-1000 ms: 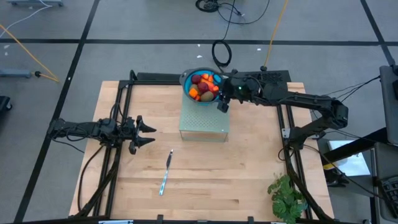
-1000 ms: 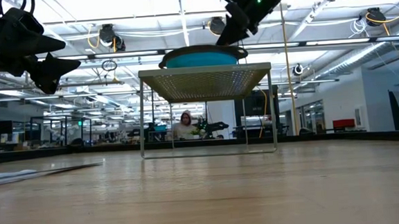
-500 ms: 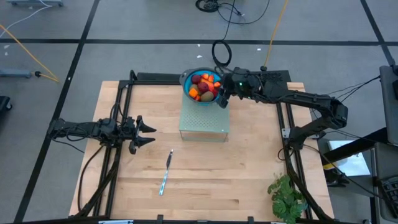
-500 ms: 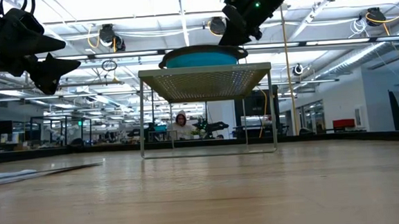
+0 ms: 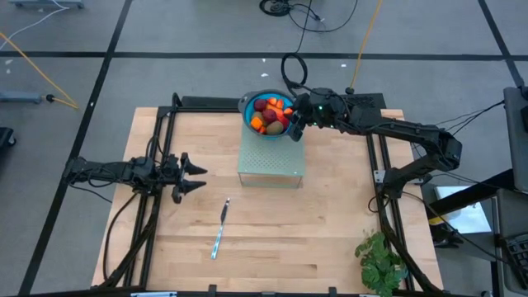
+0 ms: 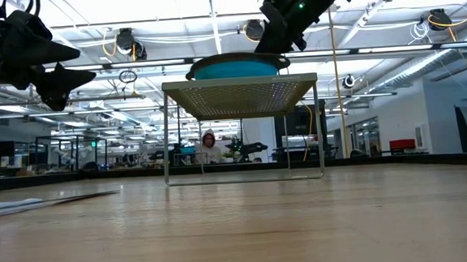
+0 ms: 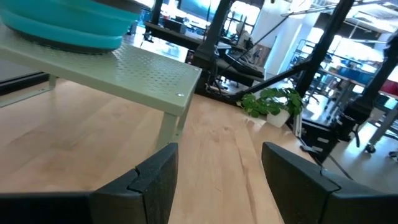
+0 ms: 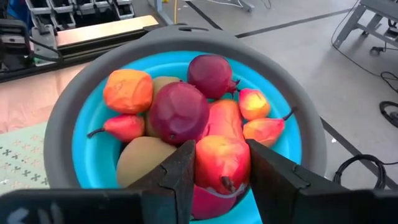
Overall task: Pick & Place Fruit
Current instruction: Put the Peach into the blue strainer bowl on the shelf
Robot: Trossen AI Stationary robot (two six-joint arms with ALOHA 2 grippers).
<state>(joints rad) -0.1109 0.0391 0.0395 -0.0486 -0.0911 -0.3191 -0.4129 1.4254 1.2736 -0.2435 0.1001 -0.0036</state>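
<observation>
Since a second earlier, the right gripper (image 8: 217,165) had turned slightly over the bowl (image 8: 62,124). Its jaws straddled the oblong fruit (image 8: 222,155), apart. A glancing close could squirt it away.

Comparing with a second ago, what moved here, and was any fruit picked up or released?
The right gripper turned and shifted slightly over the fruit in the bowl. Its fingers now straddle the large red-orange piece; nothing has been lifted or released. The left gripper, open above the table, the knife, the rack and the plant stayed put.
</observation>
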